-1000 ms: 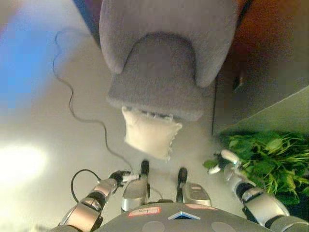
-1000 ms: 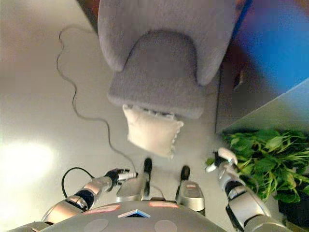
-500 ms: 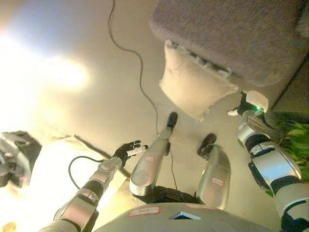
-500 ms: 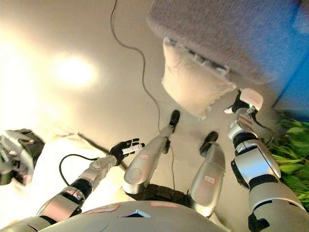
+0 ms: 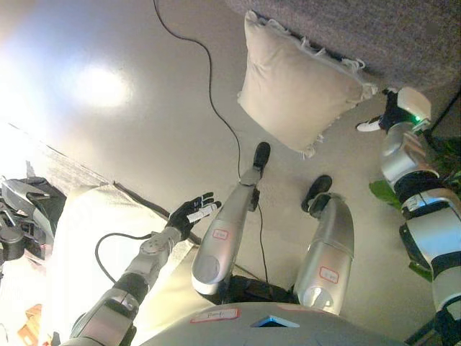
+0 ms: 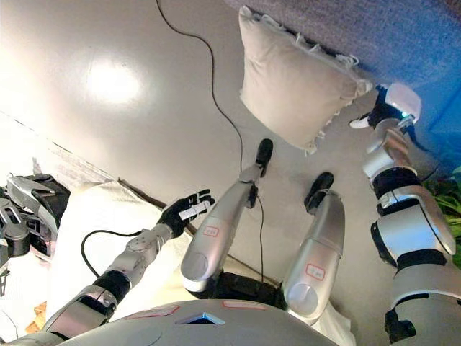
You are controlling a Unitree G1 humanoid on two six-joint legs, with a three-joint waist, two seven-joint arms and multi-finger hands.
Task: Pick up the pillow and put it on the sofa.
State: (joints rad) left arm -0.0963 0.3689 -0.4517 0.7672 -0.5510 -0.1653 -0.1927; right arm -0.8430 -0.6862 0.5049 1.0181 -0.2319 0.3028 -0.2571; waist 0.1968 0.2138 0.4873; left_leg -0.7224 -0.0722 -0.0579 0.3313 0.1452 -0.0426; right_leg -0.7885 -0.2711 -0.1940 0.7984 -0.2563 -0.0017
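Note:
A cream pillow [image 5: 297, 88] with a frilled edge stands on the floor, leaning against the front of the grey sofa [image 5: 374, 32] at the top right. My right hand [image 5: 384, 120] hovers just beside the pillow's right corner, close under the sofa's front edge, open, with a white-tipped finger stretched toward the pillow. It does not hold the pillow. My left hand [image 5: 190, 214] hangs open and empty low on the left, well away from the pillow, fingers spread over the floor.
A pale rug or mat [image 5: 83, 238] covers the floor at the lower left. A dark piece of equipment [image 5: 21, 216] stands at the left edge. Green plant leaves [image 6: 450, 198] show at the right edge, beside my right arm.
The whole view has tipped and shifted, so the sofa now sits at the top right. My right hand has come down from beside the plant to the pillow's right corner. The pillow still leans on the sofa.

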